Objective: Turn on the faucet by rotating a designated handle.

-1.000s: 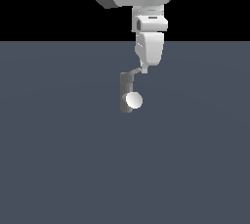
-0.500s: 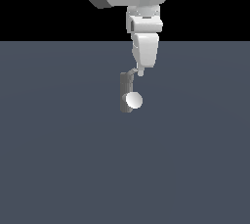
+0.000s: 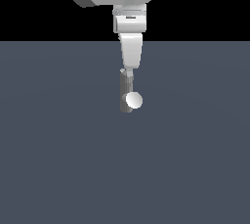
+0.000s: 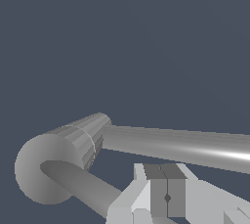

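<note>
On a plain slate-blue floor [image 3: 58,159] under black backdrop stands the faucet [image 3: 126,96], the tool [image 3: 129,75] pressed together above it.

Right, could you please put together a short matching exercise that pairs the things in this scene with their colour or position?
Things:
1. ball
2. faucet post
3. gripper
4. floor

Descriptions:
A. slate blue, flat
B. hangs from above, tip at the post's top
C. white, round
D. dark grey, upright

Pairs: 1-C; 2-D; 3-B; 4-A
</note>
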Robot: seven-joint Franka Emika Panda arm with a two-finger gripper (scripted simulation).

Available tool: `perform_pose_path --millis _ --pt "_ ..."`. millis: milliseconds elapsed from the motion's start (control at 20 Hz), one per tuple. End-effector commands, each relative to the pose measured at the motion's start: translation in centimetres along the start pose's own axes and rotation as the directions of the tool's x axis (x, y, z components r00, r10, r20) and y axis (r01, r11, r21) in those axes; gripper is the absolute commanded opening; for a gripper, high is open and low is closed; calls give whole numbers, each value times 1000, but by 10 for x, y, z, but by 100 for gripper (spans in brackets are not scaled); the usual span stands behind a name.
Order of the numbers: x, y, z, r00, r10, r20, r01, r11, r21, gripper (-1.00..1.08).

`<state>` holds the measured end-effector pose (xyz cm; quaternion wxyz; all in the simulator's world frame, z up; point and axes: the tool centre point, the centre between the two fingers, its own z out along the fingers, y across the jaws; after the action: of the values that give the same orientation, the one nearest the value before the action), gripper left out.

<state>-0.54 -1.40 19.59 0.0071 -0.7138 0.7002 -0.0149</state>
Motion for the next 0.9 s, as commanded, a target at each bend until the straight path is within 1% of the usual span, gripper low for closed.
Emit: perform_pose_path --millis 0,850 --pt "-9 -3 2 1000 -6 1 6 1000 -4 -100" --pt "-86 -34 14 999 -46 12 47 998 -29 -100"
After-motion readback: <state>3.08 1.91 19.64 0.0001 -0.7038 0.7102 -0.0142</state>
